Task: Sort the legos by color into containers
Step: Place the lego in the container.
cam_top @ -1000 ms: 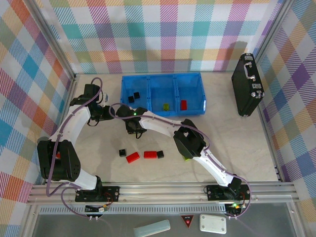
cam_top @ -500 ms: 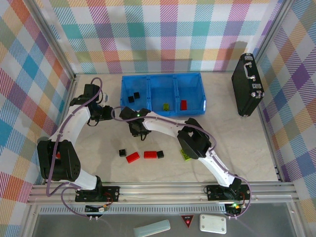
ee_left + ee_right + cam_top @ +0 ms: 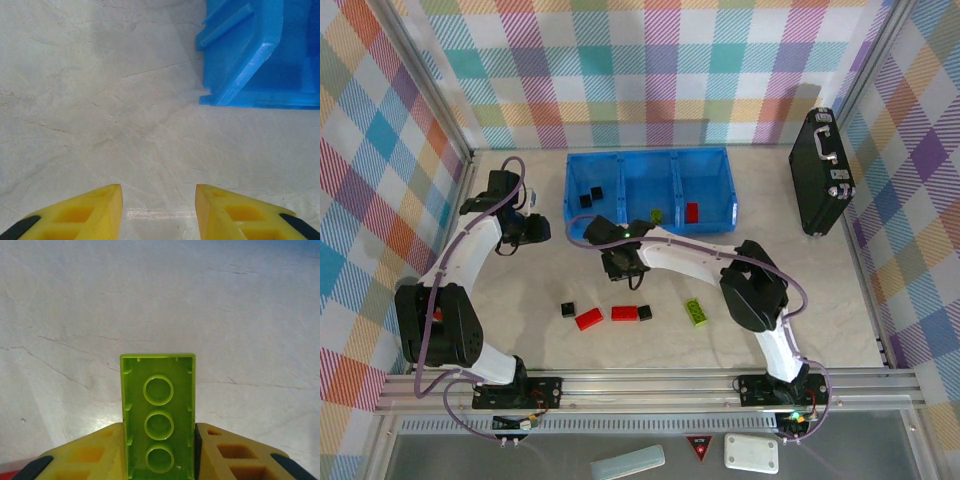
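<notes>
Right wrist view, we see the right gripper (image 3: 158,436) clamped on a lime-green lego (image 3: 158,405) against the pale table (image 3: 70,315), left gripper (image 3: 158,202) part open, blue tray (image 3: 250,60) at its one o'clock.

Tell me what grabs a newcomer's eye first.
The lime-green brick clamped between the right arm's yellow fingers, hollow side to the camera. Then the bright-blue tray at far centre, with black bricks, a green brick and a red brick in separate compartments. Loose red and black bricks lie in front of it.
</notes>
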Controlling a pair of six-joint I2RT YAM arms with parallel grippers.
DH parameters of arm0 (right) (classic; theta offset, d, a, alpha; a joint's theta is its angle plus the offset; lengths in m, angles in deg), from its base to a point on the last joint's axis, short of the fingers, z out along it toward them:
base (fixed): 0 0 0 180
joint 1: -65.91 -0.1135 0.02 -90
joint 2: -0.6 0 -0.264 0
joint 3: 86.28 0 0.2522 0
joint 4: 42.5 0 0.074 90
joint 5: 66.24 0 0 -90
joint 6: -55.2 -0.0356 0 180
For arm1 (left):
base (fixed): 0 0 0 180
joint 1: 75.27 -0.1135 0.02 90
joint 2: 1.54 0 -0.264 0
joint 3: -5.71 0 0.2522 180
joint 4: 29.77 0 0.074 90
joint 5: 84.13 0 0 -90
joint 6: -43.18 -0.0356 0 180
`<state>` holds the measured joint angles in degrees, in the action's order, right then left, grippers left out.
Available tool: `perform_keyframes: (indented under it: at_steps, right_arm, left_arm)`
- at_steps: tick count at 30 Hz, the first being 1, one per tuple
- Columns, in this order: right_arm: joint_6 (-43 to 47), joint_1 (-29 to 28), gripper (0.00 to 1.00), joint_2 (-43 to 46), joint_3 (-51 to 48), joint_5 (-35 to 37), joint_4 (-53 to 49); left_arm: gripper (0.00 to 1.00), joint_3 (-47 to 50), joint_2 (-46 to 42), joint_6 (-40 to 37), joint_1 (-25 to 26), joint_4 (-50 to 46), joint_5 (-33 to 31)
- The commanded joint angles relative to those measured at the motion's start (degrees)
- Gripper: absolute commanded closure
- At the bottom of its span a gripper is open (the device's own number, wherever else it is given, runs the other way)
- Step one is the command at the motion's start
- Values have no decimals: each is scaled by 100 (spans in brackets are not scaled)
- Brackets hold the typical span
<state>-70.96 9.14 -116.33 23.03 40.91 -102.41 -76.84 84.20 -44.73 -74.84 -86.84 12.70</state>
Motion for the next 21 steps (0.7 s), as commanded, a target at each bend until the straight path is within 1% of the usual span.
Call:
perform_keyframes:
  at_steps: [1, 6, 11, 15, 21]
  right_arm:
    - [38, 113, 64, 422, -186, 65, -112]
    - [78, 360, 64, 768, -429, 26, -113]
    - [179, 681, 64, 898, -450, -26, -80]
    - [287, 958, 64, 844, -320, -187, -18]
    - [485, 1374, 64, 479, 175, -381, -69]
  left_arm:
    - [57, -10, -108, 14, -113, -44, 29]
    - [57, -10, -118, 20, -113, -34, 81]
    - [57, -11, -114, 29, -113, -24, 133]
    - [57, -19, -107, 29, -113, -27, 152]
    - [57, -11, -110, 24, -113, -30, 161]
